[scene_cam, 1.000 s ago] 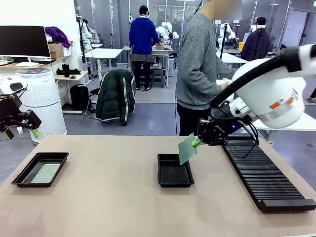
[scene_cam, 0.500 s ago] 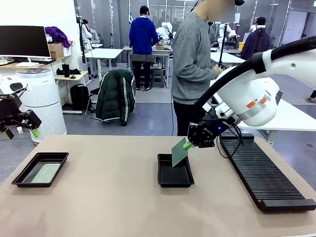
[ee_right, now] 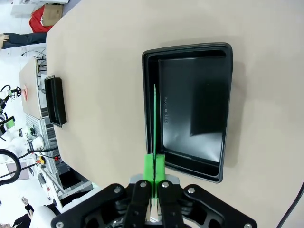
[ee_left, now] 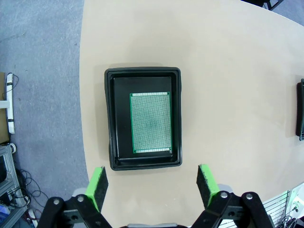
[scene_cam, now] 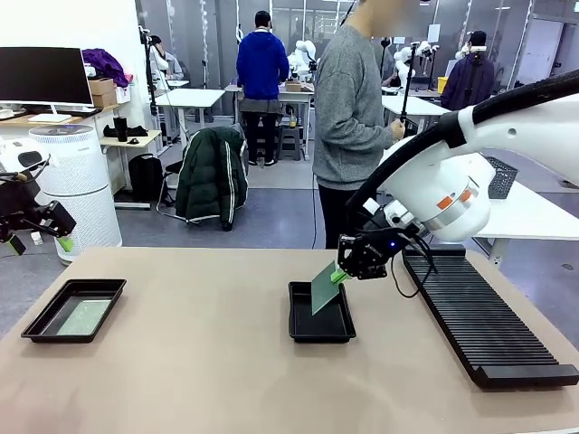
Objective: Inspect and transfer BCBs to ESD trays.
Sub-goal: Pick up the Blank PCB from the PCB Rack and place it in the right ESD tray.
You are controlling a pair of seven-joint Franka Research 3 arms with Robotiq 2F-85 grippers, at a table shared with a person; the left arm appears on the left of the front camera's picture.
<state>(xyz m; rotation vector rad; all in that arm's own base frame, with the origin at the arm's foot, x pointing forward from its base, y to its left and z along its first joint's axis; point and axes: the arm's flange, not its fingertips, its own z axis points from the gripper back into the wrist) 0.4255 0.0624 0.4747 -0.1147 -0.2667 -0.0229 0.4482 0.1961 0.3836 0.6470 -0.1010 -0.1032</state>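
My right gripper (scene_cam: 336, 274) is shut on a green BCB (scene_cam: 323, 287), held on edge and tilted over the middle ESD tray (scene_cam: 320, 324). In the right wrist view the BCB (ee_right: 155, 123) shows edge-on as a thin green line above this black tray (ee_right: 190, 109), the gripper (ee_right: 154, 167) pinching its near end. A second BCB (scene_cam: 83, 316) lies flat in the left ESD tray (scene_cam: 72, 310). My left gripper (scene_cam: 41, 237) hangs high off the table's left edge; in its wrist view it (ee_left: 153, 183) is open above that tray (ee_left: 143, 118) and its board (ee_left: 150, 122).
A long black ribbed rack (scene_cam: 479, 316) runs along the table's right side. A person in a grey sweater (scene_cam: 348, 117) stands at the far edge behind the middle tray. Bare tan tabletop (scene_cam: 199, 362) lies between the two trays.
My right gripper has carried the BCB left and downward, bringing it lower over the middle tray. The left arm has stayed still.
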